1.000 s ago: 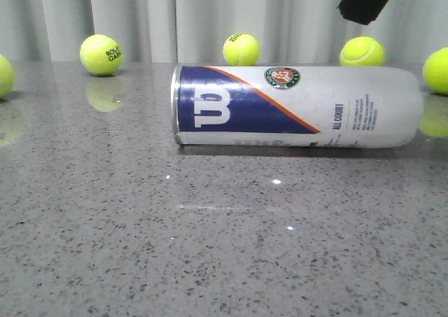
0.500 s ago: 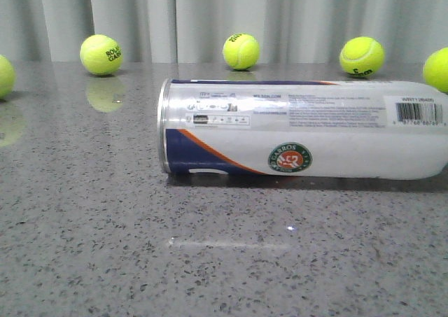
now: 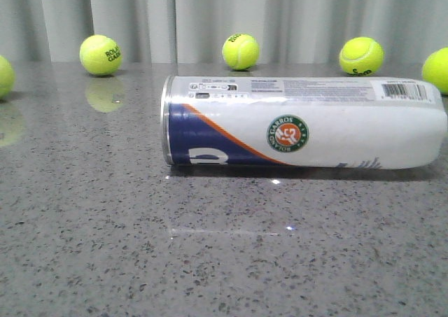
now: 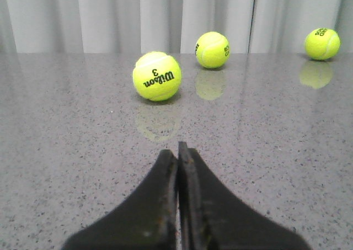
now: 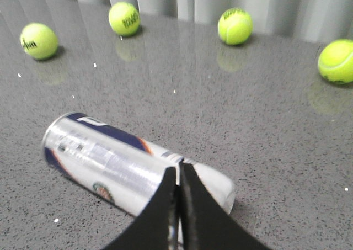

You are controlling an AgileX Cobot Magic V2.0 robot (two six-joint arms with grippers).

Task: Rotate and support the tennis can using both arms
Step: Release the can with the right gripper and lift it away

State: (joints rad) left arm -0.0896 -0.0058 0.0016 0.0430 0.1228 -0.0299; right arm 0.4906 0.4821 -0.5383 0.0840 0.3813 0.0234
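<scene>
The tennis can (image 3: pixel 304 123) lies on its side across the grey table, silver rim to the left, round logo facing the camera and barcode on top. Neither arm shows in the front view. In the right wrist view the can (image 5: pixel 110 167) lies below and ahead of my right gripper (image 5: pixel 177 170), whose fingers are pressed together, holding nothing; whether the tips touch the can I cannot tell. My left gripper (image 4: pixel 177 150) is shut and empty over bare table, the can out of its view.
Several yellow-green tennis balls sit along the back of the grey speckled table (image 3: pixel 224 261), near a pale curtain: two (image 3: pixel 101 54) at left, one (image 3: pixel 241 51) at centre, two (image 3: pixel 361 56) at right. A Wilson 3 ball (image 4: pixel 157 76) lies ahead of the left gripper.
The can has rolled about its long axis and shifted toward the camera; the logo went from top to front. A black arm part at top right earlier has left the front view.
</scene>
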